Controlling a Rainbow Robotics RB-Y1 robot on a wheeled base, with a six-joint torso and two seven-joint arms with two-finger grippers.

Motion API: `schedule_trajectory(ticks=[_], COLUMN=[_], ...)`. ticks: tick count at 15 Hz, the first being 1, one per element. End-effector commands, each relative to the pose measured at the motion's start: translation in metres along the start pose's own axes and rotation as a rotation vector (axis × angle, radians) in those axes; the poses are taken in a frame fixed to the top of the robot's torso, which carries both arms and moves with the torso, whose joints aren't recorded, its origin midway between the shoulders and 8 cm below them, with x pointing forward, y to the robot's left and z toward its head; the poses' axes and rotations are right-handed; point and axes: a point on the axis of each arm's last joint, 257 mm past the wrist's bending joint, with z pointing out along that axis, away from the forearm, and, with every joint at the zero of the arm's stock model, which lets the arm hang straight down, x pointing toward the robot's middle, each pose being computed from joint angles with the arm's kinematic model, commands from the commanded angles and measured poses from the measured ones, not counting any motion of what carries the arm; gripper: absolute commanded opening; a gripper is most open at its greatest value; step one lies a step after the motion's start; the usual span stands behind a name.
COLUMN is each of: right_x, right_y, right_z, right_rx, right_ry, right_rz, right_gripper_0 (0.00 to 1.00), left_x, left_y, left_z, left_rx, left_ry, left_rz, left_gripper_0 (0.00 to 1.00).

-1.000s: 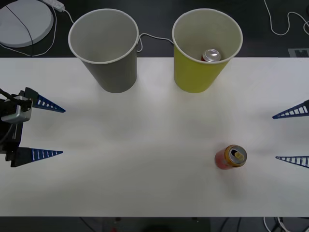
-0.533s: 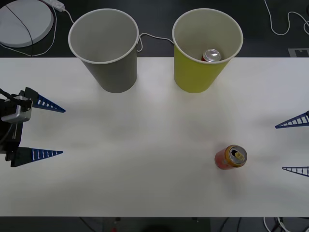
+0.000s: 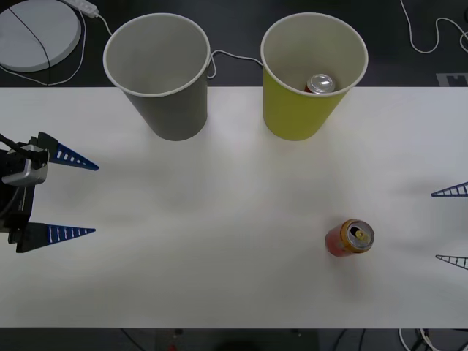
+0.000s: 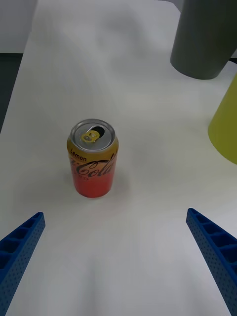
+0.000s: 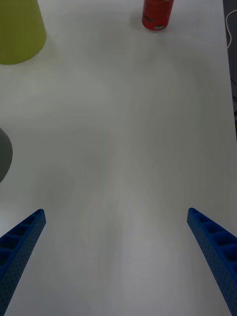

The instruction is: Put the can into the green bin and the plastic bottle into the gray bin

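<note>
The can stands upright on the white table, right of centre, red with a gold-orange band and gold top; it also appears in the right wrist view and the left wrist view. My right gripper is open at the table's right edge, well apart from the can, its fingers spread wide. At the left edge my left gripper waits open, holding nothing. The gray bin and the green bin stand upright at the back. The plastic bottle is out of view.
Inside the green bin lies a silver-topped red can. A white round device and cables lie on the dark floor behind the table. Bare tabletop, save for the can, stretches between the two grippers.
My right gripper has drawn back toward the right edge and slightly toward the table's front, away from the can. The can, both bins and the left arm have not moved.
</note>
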Motion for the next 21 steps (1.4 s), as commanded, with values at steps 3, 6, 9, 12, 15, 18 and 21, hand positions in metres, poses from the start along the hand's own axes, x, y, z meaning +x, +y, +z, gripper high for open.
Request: schedule_trajectory(ticks=[3,6,9,12,15,18,21], right_x=[0.012,0.019,0.027,0.039,0.046,0.044,0.044], right_y=[0.010,0.019,0.022,0.029,0.035,0.043,0.048], right_z=[0.009,0.021,0.029,0.045,0.064,0.085,0.101], right_rx=[0.045,0.074,0.104,0.129,0.159,0.182,0.198], right_ry=[-0.034,-0.065,-0.084,-0.113,-0.147,-0.193,-0.223], right_rz=[-0.013,0.028,0.068,0.132,0.186,0.224,0.257], right_gripper_0=[1.00,1.00,1.00,1.00,1.00,1.00,1.00], left_x=[0.000,0.000,0.000,0.000,0.000,0.000,0.000], left_y=[0.000,0.000,0.000,0.000,0.000,0.000,0.000], left_z=[0.000,0.000,0.000,0.000,0.000,0.000,0.000], left_rx=[0.000,0.000,0.000,0.000,0.000,0.000,0.000], left_ry=[0.000,0.000,0.000,0.000,0.000,0.000,0.000], left_rz=[0.000,0.000,0.000,0.000,0.000,0.000,0.000], left_gripper_0=[1.00,1.00,1.00,1.00,1.00,1.00,1.00])
